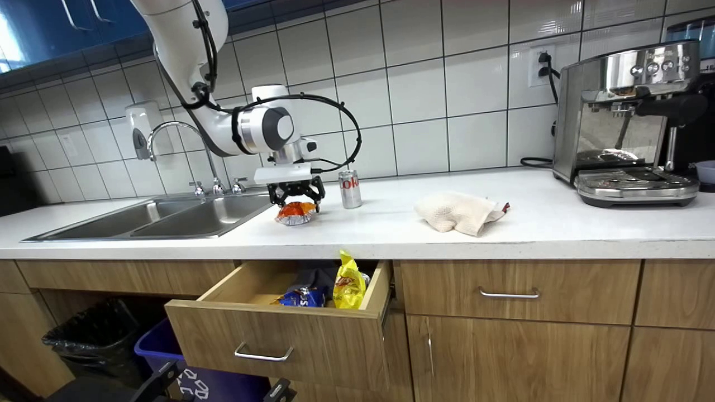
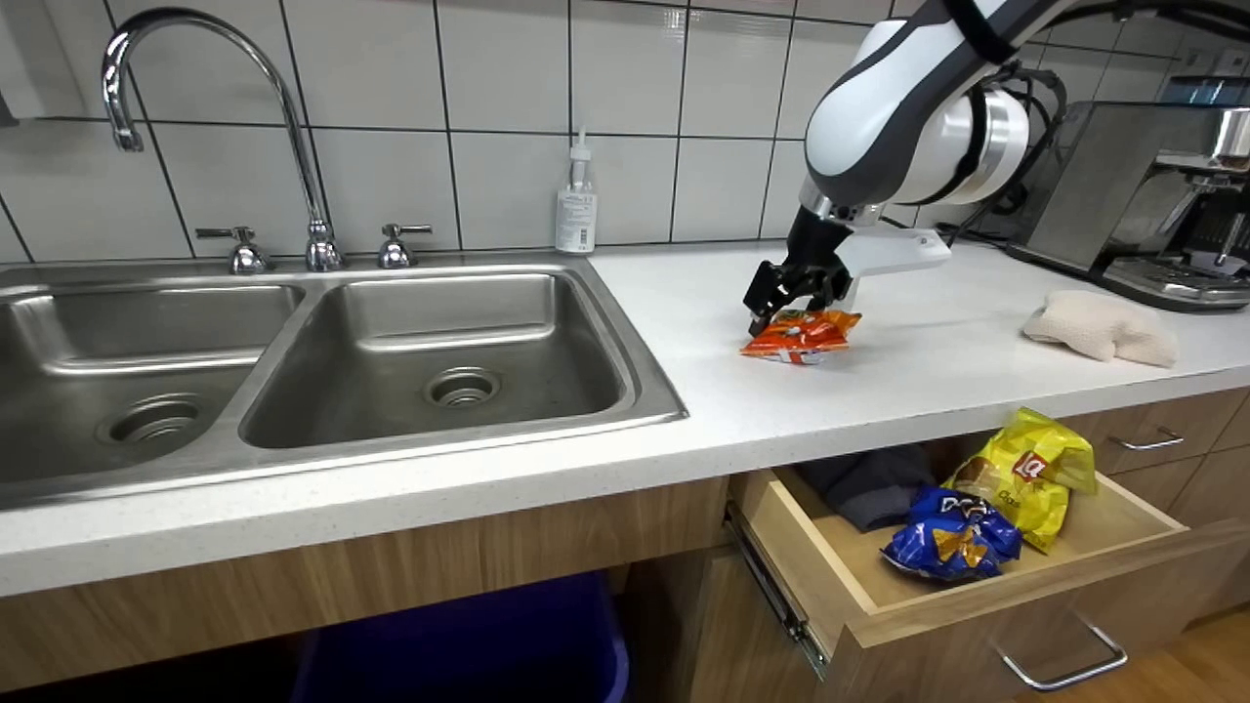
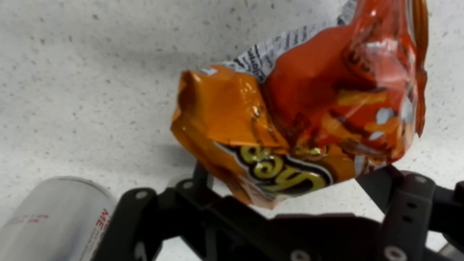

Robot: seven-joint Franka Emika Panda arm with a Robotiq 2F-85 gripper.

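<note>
A crumpled orange-red snack bag (image 1: 296,213) lies on the white countertop (image 1: 385,226), right of the sink. In the wrist view the bag (image 3: 311,105) shows a folded top, a yellow-and-black logo and a silver back. My gripper (image 1: 299,202) points down over the bag, its fingers wide apart. In the wrist view the gripper (image 3: 292,174) has one finger on each side of the bag's near end. The bag partly hides the fingertips, and I cannot tell if they touch it. A silver soda can (image 1: 350,188) stands close beside the gripper; it also shows in the wrist view (image 3: 59,221).
An open drawer (image 1: 279,314) below the counter holds a blue chip bag (image 2: 952,537), a yellow chip bag (image 2: 1035,474) and dark cloth (image 2: 869,483). A double sink (image 2: 664,405), a beige cloth (image 1: 458,212), a coffee machine (image 1: 631,123) and a clear bottle (image 2: 577,210) stand around.
</note>
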